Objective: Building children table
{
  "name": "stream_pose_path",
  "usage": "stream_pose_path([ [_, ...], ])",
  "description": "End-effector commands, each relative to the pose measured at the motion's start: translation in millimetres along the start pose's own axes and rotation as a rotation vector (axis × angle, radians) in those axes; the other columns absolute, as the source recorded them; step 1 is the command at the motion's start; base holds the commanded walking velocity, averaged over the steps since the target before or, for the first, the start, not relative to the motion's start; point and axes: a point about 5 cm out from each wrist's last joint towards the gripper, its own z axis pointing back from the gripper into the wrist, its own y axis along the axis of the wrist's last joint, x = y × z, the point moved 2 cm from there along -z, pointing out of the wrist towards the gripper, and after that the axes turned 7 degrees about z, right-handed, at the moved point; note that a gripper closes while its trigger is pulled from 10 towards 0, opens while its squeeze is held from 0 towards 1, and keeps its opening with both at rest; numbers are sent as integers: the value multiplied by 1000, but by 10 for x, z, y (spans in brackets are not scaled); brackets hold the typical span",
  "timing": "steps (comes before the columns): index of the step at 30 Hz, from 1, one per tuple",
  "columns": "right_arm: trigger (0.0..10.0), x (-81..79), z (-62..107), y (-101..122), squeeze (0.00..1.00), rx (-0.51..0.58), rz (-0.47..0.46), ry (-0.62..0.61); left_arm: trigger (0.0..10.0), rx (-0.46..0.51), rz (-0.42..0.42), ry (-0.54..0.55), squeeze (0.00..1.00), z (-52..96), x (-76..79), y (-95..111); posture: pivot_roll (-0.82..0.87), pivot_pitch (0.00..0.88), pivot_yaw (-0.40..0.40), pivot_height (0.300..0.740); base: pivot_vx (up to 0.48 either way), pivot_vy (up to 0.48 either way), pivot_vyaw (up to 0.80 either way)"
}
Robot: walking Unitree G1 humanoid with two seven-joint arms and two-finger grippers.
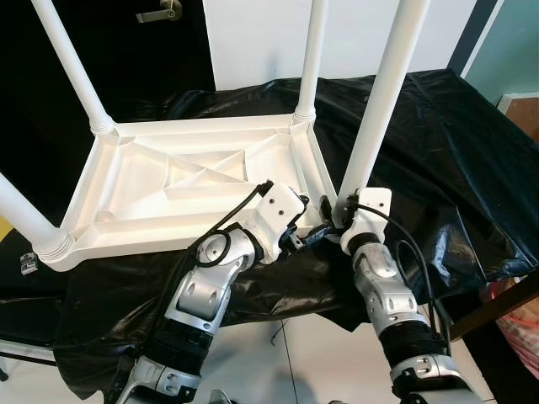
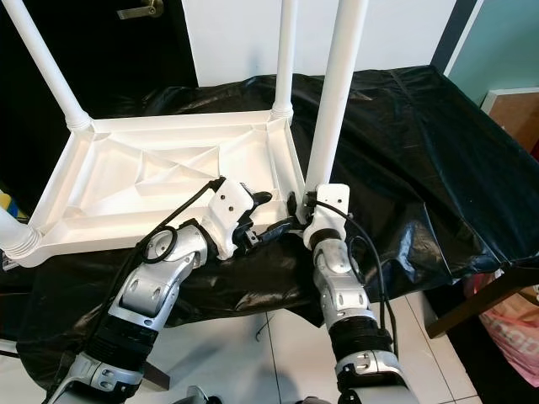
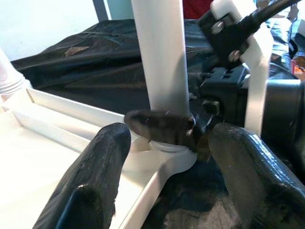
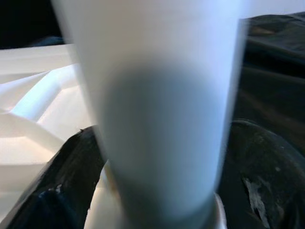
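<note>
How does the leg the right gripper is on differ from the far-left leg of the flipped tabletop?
The near-right leg has the right gripper closed around its base; the far-left leg stands untouched. The near-right leg leans right, the far-left leg leans left. Both are white tubes rising from corner sockets of the tabletop.

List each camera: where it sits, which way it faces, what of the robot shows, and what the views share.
Left eye view: on the head, looking forward and down at the upturned white table on black sheeting; both silver arms show.
Right eye view: the same scene from the other eye.
Left wrist view: along the left end effector, open, toward the near table leg and the right end effector around its base.
Right wrist view: along the right end effector's fingers, flanking that leg close up.
Shared: the near table leg.
</note>
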Motion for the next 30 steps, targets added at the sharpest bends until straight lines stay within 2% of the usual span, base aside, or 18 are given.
stream_pose_path([
  [1, 10000, 28, 30, -15, 580, 5, -15, 30, 10000, -7, 3, 39, 0, 14, 2, -26, 3, 59, -4, 740, 0, 0, 0],
  [2, 10000, 28, 30, -15, 580, 5, -15, 30, 10000, -7, 3, 39, 0, 14, 2, -26, 3, 59, -4, 740, 0, 0, 0],
  [3, 10000, 83, 41, 2, 0, 18, -8, 87, 10000, -9, 4, 36, 0, 16, 11, -34, -1, 59, -1, 740, 0, 0, 0],
  [4, 10000, 83, 41, 2, 0, 18, -8, 87, 10000, -9, 4, 36, 0, 16, 11, -34, -1, 59, -1, 740, 0, 0, 0],
  [6, 10000, 151, 13, 47, 0, 39, 53, 271, 10000, -15, 7, 14, 0, 9, 55, -54, -14, 55, 12, 740, 0, 0, 0],
  [7, 10000, 151, 13, 47, 0, 39, 53, 271, 10000, -15, 7, 14, 0, 9, 55, -54, -14, 55, 12, 740, 0, 0, 0],
  [8, 10000, 156, -5, 64, 0, 43, 81, 334, 10000, -17, 7, 5, 0, 5, 69, -59, -19, 54, 19, 740, 0, 0, 0],
  [11, 10000, 156, -5, 64, 0, 43, 81, 334, 10000, -17, 7, 5, 0, 5, 69, -59, -19, 54, 19, 740, 0, 0, 0],
  [13, 10000, 89, -72, 64, 0, 24, 110, 445, 10000, -19, 4, -11, 0, -10, 83, -59, -23, 48, 28, 740, 0, 0, 0],
  [16, 10000, 57, -103, 52, 0, 11, 125, 480, 10000, -19, 2, -15, 0, -18, 84, -57, -21, 47, 28, 740, 0, 0, 0],
  [17, 1216, 30, -119, 24, 0, -5, 148, 510, 10000, -19, 0, -14, 0, -21, 79, -53, -10, 44, 27, 740, 0, 0, 0],
  [18, 1216, 30, -119, 24, 0, -5, 148, 510, 10000, -19, 0, -14, 0, -21, 79, -53, -10, 44, 27, 740, 0, 0, 0],
  [19, 0, 19, -114, -6, 0, -17, 160, 531, 10000, -18, 0, -8, 0, -14, 68, -48, 2, 42, 25, 740, 0, 0, 0],
  [30, 0, 43, -29, -150, 0, -54, 136, 573, 10000, -16, 5, 18, 0, 16, 78, -56, 20, 43, -2, 740, 0, 0, 0],
])
